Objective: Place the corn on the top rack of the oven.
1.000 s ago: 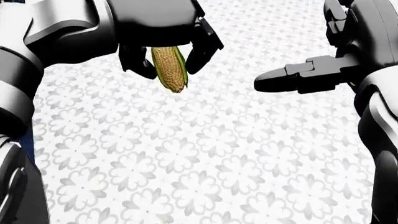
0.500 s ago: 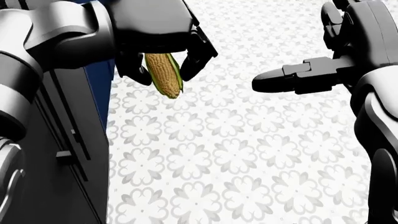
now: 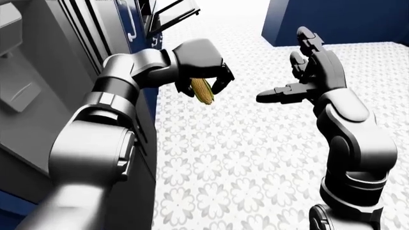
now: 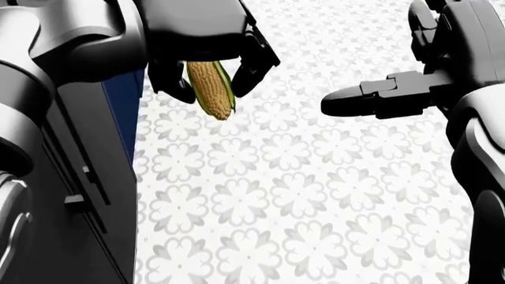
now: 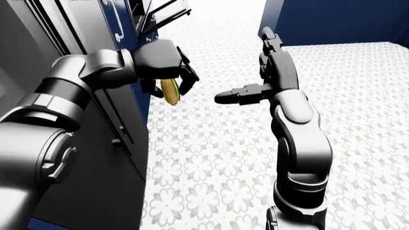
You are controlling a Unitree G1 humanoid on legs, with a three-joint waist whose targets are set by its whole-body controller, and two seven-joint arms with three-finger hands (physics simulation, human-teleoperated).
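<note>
**Corn carried in air, drop and collision risk**

Left hand [image 4: 209, 44] has its fingers [image 4: 256, 59] closed round the corn [image 4: 211, 89], cob hanging tip-down over the patterned floor [image 4: 315, 195], just right of the dark cabinet front [image 4: 87, 195]. Right hand [image 3: 313, 79] empty, fingers spread. Only the top of the cob looks gripped, so it may slip. Left arm is close to the cabinet front and may bump it. Open oven door [image 3: 172, 14], I think, is well above.

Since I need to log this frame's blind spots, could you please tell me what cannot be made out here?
- Upper part of the corn: hidden inside the left hand in all views.
- Oven racks: the open oven door is cut off by the top edge of both eye views; no interior shows.
- Right hand: its upper fingers leave the head view's top edge.
</note>
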